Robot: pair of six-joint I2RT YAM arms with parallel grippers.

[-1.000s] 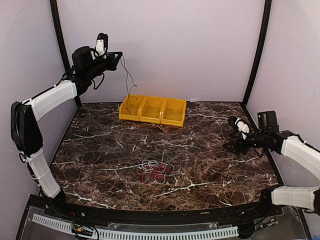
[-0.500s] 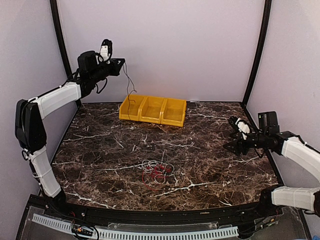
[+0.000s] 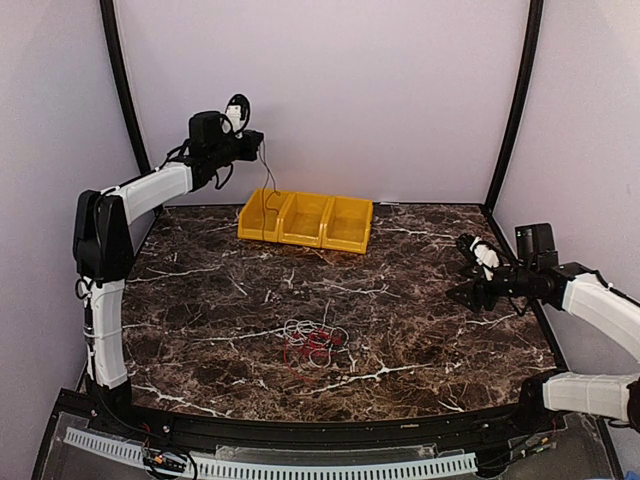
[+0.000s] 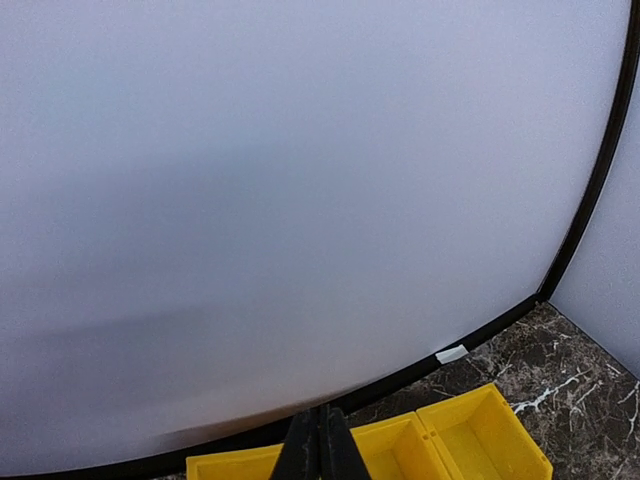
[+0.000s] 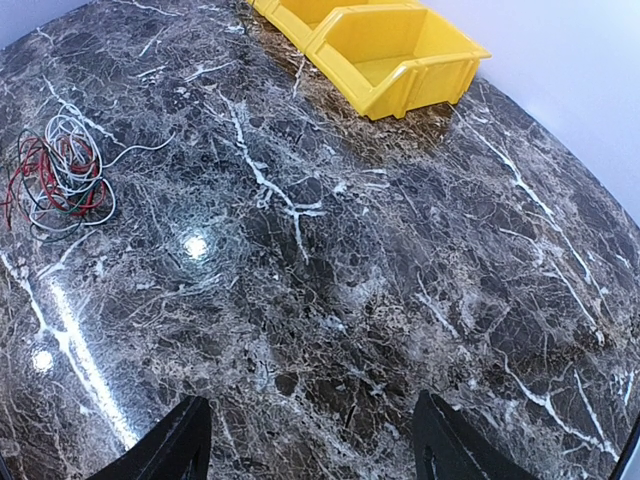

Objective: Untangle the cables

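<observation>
Cable (image 3: 270,182) faint, lower end unclear

The left fingers (image 3: 256,138) are high above the far left corner of the tabletop (image 3: 200,300). A single cable (image 3: 271,182) hangs from them, down into the leftmost compartment of the row of bins (image 3: 306,220) directly below. That row stands at the far edge of the tabletop. The right fingers (image 5: 186,445) hover over the right side. The bundle of cables (image 3: 316,345) lies on the tabletop to their left, well apart from them and nearer the front edge.
</observation>
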